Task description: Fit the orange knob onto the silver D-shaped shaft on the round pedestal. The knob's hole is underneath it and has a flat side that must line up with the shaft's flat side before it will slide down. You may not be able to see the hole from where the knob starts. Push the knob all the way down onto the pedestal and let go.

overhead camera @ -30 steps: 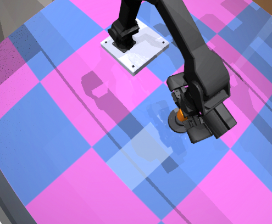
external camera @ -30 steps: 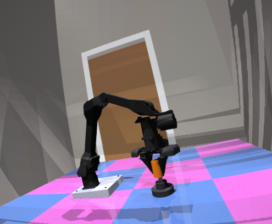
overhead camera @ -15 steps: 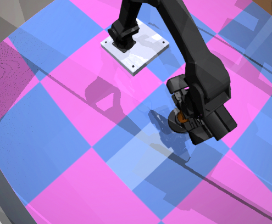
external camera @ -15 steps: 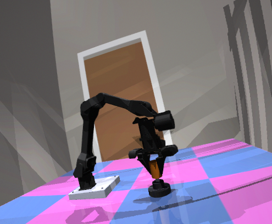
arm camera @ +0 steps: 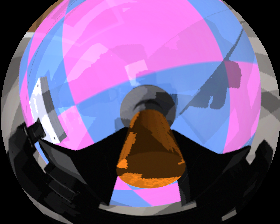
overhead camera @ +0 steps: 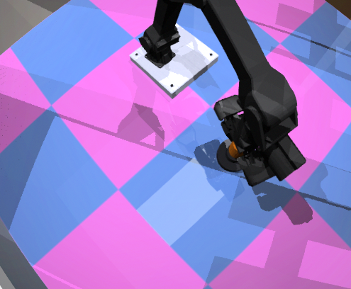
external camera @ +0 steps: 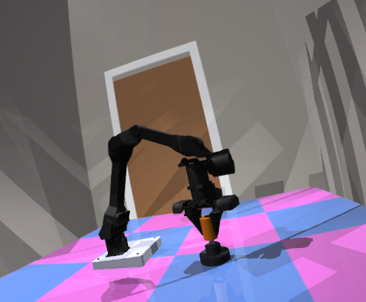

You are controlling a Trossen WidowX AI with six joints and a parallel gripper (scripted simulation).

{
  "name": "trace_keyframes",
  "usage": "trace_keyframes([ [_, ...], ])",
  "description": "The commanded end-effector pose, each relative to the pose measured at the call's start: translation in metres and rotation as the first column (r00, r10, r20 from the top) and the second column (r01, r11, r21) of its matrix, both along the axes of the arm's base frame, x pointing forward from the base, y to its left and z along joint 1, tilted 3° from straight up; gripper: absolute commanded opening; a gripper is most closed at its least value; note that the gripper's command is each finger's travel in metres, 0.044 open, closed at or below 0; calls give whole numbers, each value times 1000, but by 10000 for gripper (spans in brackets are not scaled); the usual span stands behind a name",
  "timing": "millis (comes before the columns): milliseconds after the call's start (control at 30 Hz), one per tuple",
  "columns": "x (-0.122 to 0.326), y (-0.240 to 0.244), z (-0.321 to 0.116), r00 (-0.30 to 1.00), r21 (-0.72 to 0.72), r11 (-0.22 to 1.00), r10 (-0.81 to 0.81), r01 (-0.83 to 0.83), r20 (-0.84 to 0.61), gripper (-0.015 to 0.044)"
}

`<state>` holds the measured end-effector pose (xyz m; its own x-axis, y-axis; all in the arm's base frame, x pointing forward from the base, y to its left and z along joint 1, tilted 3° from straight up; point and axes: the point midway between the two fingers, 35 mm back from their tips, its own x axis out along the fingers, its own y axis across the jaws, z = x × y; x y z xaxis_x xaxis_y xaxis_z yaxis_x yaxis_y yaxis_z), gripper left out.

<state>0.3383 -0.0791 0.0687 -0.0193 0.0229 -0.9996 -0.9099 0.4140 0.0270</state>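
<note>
The orange knob is held between the fingers of my gripper, which is shut on its sides. The black round pedestal stands on the checkered surface. In the exterior view the knob is right above the pedestal's raised hub, with a small gap between them, and leans slightly to the left. A sliver of grey, perhaps the shaft, shows in that gap. The knob's hole and the shaft's flat side are hidden, so their alignment cannot be told.
The arm's white base plate lies on the pink and blue checkered surface, behind the pedestal in the top view and to its left in the exterior view. Shadows and pale reflections cross the surface.
</note>
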Motion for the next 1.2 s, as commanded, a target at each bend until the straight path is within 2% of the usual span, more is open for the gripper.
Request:
trace_keyframes([
  [0, -1, 0, 4, 999, -3, 999, 52, -52, 5, 0],
  [167, -3, 0, 4, 979, -1, 979, 206, -206, 8, 0],
  [1167, 1, 0, -8, 979, -1, 979, 202, -202, 9, 0],
])
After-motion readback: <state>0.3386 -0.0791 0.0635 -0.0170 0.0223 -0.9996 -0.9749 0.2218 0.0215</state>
